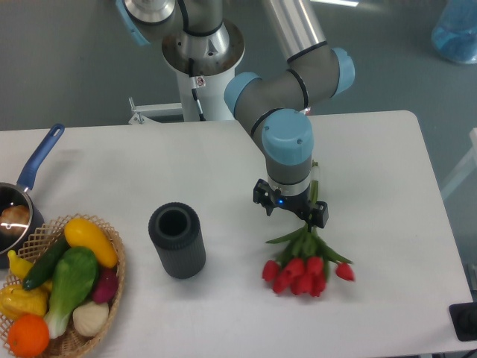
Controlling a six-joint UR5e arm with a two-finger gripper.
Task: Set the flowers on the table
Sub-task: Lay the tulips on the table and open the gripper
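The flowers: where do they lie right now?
The flowers lie on the white table, right of centre near its front edge, just below the pincer and right of the dark cylinder.

flowers [305, 270]: red tulip bunch, green stems, lying flat on the table [387, 224], heads fanned toward the front edge, stems pointing back. table: white, matte, rounded corners.

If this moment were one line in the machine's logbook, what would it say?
pincer: above stems, grip hidden | flowers: lying on table, blooms toward front edge | black cylinder: upright, left of flowers
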